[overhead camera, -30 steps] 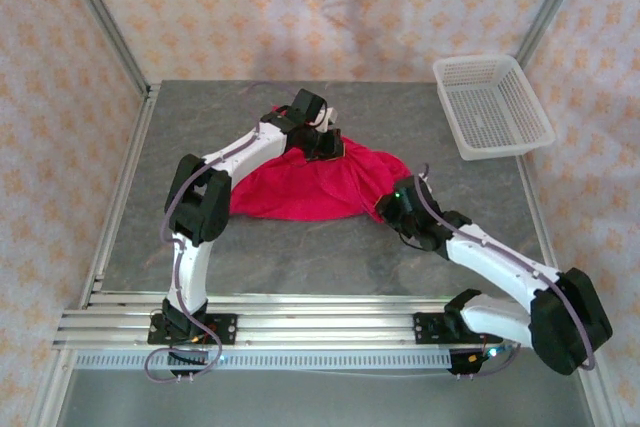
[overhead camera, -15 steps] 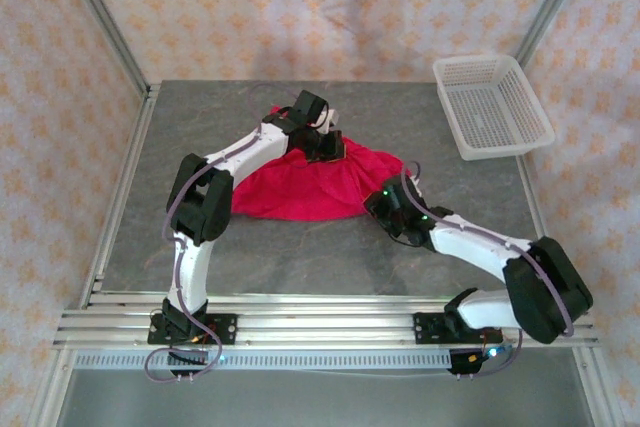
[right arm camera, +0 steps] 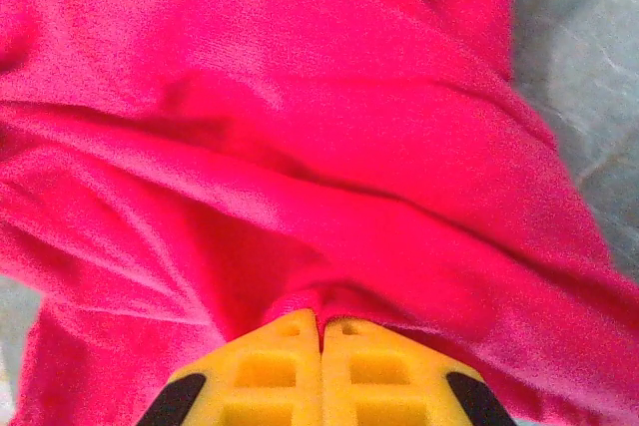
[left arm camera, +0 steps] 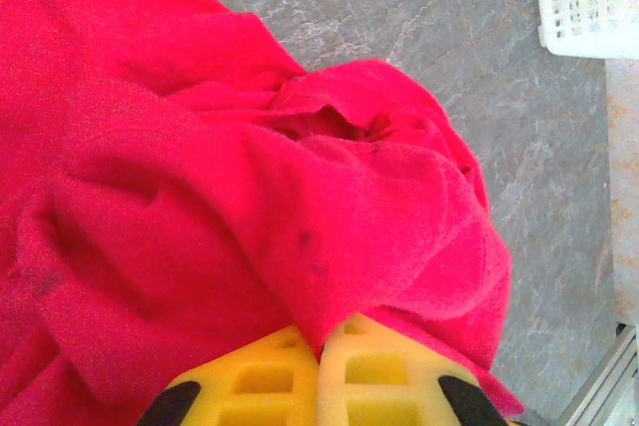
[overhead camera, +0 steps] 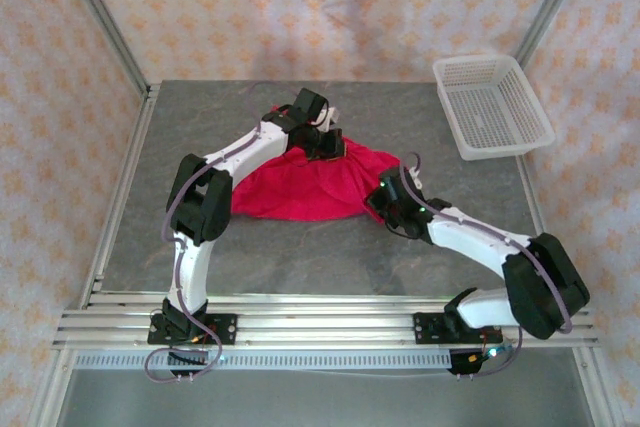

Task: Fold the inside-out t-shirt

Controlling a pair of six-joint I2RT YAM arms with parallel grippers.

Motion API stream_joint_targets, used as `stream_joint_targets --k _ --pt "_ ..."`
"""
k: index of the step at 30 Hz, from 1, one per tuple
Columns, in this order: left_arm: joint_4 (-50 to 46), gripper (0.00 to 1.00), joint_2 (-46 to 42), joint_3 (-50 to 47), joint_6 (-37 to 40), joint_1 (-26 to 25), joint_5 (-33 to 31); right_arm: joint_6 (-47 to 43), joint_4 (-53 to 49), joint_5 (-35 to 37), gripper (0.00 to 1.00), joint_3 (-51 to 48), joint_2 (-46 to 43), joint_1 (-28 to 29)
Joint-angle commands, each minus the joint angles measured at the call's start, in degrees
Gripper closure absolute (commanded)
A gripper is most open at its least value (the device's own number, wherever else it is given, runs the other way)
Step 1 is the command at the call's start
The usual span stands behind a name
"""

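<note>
2 t-shirt (overhead camera: 300, 192) edges clamped: far by left pincer (left arm camera: 321, 338), right by right pincer (right arm camera: 320, 324).

We are finding open table (overhead camera: 300, 247) around the t-shirt (overhead camera: 300, 192).
The basket (overhead camera: 492, 107) is occupying the far right corner.

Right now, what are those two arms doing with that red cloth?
Two robot arms are handling a red t-shirt that lies crumpled on the grey table. The left gripper is pinched shut on its far edge, and the right gripper is pinched shut on its near right edge. The shirt is bunched, not yet folded. A white basket sits apart.
</note>
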Motion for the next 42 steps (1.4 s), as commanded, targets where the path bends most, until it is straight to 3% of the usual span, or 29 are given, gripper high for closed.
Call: stream_joint_targets --k 1,9,15,19,21,24,28,33,37,42 --pt "-2.11 1.00 0.93 2.64 1.69 -0.25 -0.77 -5.57 -7.81 3.30 1.00 5.26 -4.30 0.27" --pt "-2.65 1.00 0.97 4.80 1.21 -0.24 -0.42 -13.28 -19.38 1.64 1.00 19.60 -11.91 0.26" --pt "-3.13 1.00 0.14 5.70 1.01 -0.29 -0.58 -15.27 -20.93 2.69 1.00 22.77 -14.48 -0.07" --pt "-7.59 0.77 -2.67 5.41 3.97 0.19 -5.65 -15.51 -20.96 3.40 1.00 19.48 -14.62 -2.83" --pt "-10.15 0.66 -6.31 3.08 5.74 0.95 -12.37 -15.63 -20.81 4.55 1.00 16.86 -15.07 -5.20" --pt "-12.43 0.59 -14.75 -5.09 7.25 2.86 -23.68 -15.29 -20.08 3.38 1.00 12.64 -15.43 -10.57" --pt "-12.85 0.62 -26.46 -21.98 4.82 7.10 -31.16 -15.30 -17.97 0.72 1.00 9.59 -15.10 -14.07" --pt "-11.80 0.80 -41.55 -41.67 0.06 10.96 -36.46 -16.85 -18.23 0.23 1.00 10.75 -13.13 -15.77" --pt "-13.19 0.81 -48.19 -49.02 -2.13 13.63 -37.77 -17.19 -17.67 -0.99 1.00 11.84 -11.85 -17.13" --pt "-13.46 0.83 -50.41 -54.48 -4.07 14.24 -36.89 -17.15 -17.51 -1.79 1.00 12.74 -10.82 -17.75"
